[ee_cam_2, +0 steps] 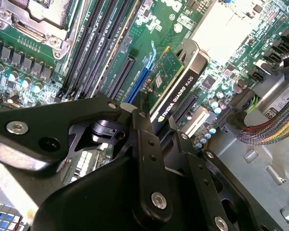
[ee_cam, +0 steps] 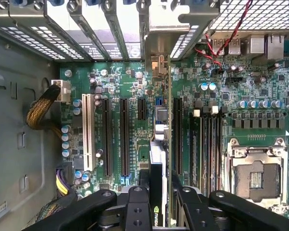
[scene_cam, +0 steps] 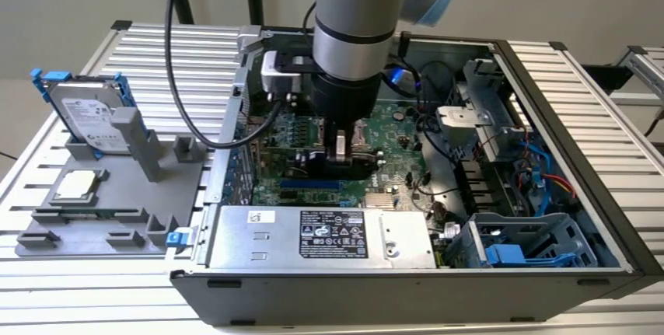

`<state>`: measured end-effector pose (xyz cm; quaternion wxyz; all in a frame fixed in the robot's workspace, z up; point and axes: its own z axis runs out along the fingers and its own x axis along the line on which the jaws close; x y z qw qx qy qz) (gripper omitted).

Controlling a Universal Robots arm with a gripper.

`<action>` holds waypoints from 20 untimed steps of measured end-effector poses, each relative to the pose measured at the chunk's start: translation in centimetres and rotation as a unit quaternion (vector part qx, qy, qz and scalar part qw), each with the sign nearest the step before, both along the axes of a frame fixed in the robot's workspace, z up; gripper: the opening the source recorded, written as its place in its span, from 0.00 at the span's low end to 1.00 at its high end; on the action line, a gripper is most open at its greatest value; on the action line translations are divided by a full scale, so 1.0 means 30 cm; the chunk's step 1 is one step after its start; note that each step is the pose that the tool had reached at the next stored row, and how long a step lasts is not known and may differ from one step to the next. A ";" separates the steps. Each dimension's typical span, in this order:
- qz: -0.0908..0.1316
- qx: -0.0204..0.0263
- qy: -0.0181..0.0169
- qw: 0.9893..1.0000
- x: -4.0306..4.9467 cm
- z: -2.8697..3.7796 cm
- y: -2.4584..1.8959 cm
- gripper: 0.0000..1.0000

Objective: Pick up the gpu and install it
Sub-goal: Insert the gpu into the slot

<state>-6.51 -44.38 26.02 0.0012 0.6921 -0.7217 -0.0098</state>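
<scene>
The gripper (ee_cam_2: 156, 115) is closed on the gpu (ee_cam_2: 176, 84), which is held on edge above the motherboard (ee_cam_2: 33, 29), over the blue slot (ee_cam_2: 139, 79), inside the open case (scene_cam: 581, 109). In the first wrist view the gpu (ee_cam: 158, 163) is seen edge-on, lined up along the slots (ee_cam: 123, 134), its bracket end toward the rear slot covers (ee_cam: 111, 29). For a clean seat, the card edge should be kept parallel to the slot and lowered straight, without tilt, the bracket guided into its opening. A drive (scene_cam: 92, 113) stands on the tray (scene_cam: 42, 234) beside the case.
</scene>
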 end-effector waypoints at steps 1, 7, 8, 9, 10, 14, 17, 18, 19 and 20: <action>0.000 0.000 0.000 1.000 -0.001 0.000 0.000 0.00; 0.000 0.000 0.000 1.000 -0.012 -0.003 0.000 0.00; 0.000 0.000 0.000 1.000 -0.015 -0.004 0.000 0.00; 0.000 0.000 0.000 1.000 -0.018 -0.005 0.000 0.00; 0.000 0.000 0.000 1.000 -0.020 -0.005 0.000 0.00; 0.000 0.000 0.000 1.000 -0.029 -0.008 0.000 0.00; 0.000 0.000 0.000 1.000 -0.035 -0.011 0.001 0.00; 0.000 0.000 0.000 1.000 -0.037 -0.012 0.001 0.00; 0.000 0.000 0.000 1.000 -0.038 -0.013 0.001 0.00; 0.000 0.000 0.000 1.000 -0.040 -0.015 0.001 0.00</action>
